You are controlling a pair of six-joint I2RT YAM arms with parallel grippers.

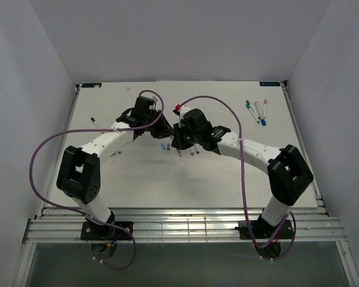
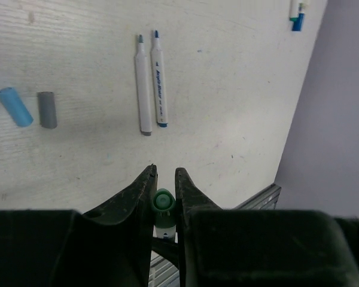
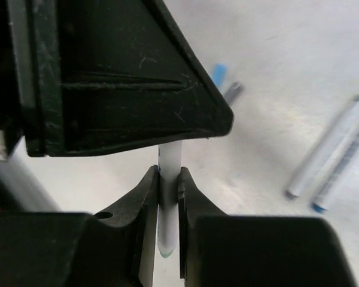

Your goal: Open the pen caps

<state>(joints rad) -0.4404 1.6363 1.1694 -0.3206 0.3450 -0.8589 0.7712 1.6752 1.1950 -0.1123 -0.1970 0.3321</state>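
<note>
Both grippers hold one pen in the air over the middle of the table [image 1: 131, 179]. In the left wrist view my left gripper [image 2: 165, 171] is shut on its green pen cap [image 2: 163, 200], with the white barrel showing just below the cap. My right gripper [image 3: 167, 174] is shut on the pen's white barrel [image 3: 169, 161]; the left gripper's black body [image 3: 119, 78] hides the barrel's upper part. Seen from above, the left gripper [image 1: 165, 127] and the right gripper [image 1: 178, 136] meet tip to tip.
A blue cap [image 2: 15, 106] and a grey cap [image 2: 46, 109] lie loose on the table, beside two uncapped pens [image 2: 151, 84]. More capped pens [image 1: 257, 110] lie at the back right. A dark-tipped pen [image 1: 94, 122] lies at the far left.
</note>
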